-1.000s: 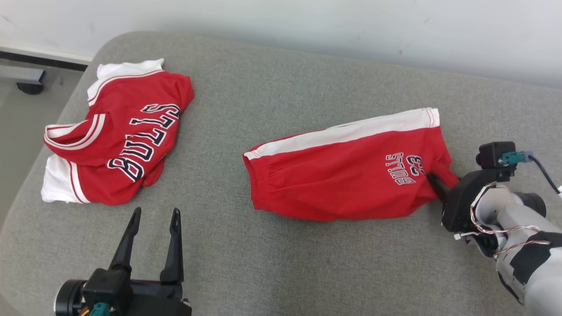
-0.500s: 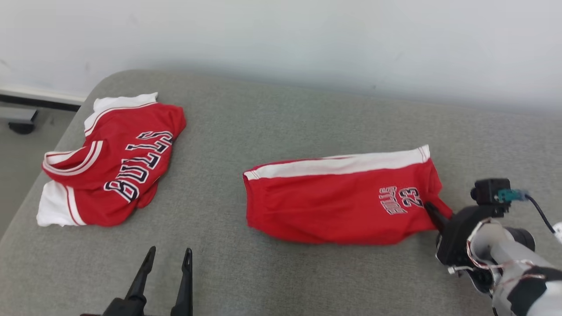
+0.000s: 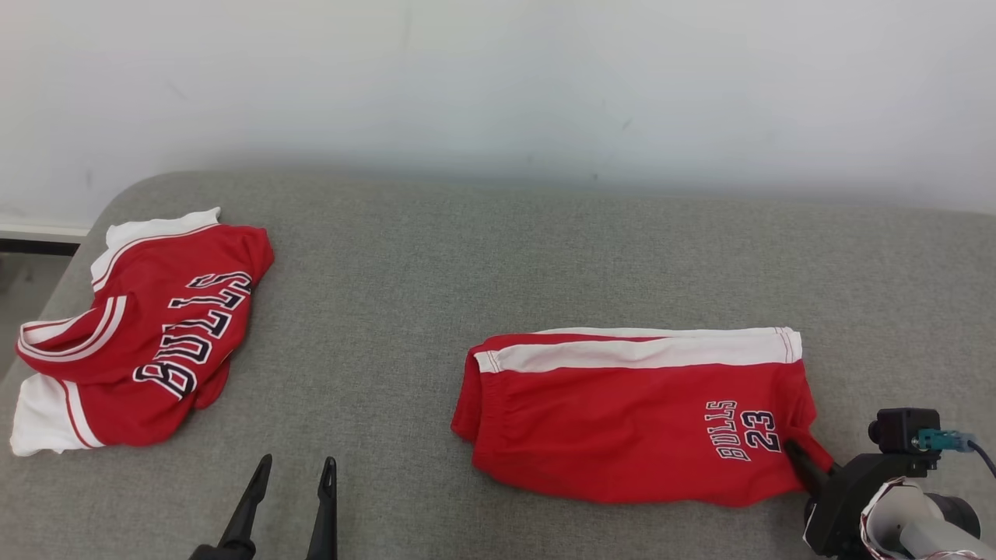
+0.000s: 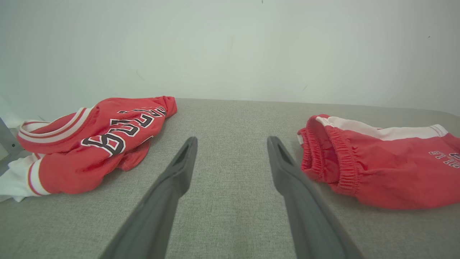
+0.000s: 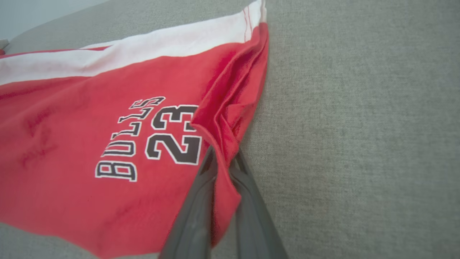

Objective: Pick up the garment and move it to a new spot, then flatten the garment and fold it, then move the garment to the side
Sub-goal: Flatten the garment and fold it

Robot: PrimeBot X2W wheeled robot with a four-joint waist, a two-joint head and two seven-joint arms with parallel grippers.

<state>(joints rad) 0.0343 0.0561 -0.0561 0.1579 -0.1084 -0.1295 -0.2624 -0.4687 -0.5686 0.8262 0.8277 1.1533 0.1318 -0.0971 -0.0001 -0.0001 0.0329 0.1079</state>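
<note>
The garment, a pair of red shorts [image 3: 622,420] with a white side stripe and "BULLS 23" print, lies folded flat on the grey cushion. My right gripper [image 3: 797,453] is at its lower right corner, shut on a bunched fold of the red leg hem. The right wrist view shows that fold [image 5: 226,144] pinched between the two fingers of the right gripper [image 5: 222,158]. My left gripper [image 3: 294,474] stands open and empty, low at the front left. In the left wrist view the left gripper [image 4: 231,144] points between the two clothes, with the shorts' elastic waistband [image 4: 323,151] to its right.
A crumpled red and white "BULLS" jersey [image 3: 148,334] lies at the far left of the grey cushion [image 3: 467,257], near its left edge; it is the jersey [image 4: 97,144] in the left wrist view too. A pale wall rises behind the cushion.
My right gripper has shut on the shorts' hem corner. The shorts now lie farther right of the jersey. The head camera has tilted up, so the whole picture has shifted down.
</note>
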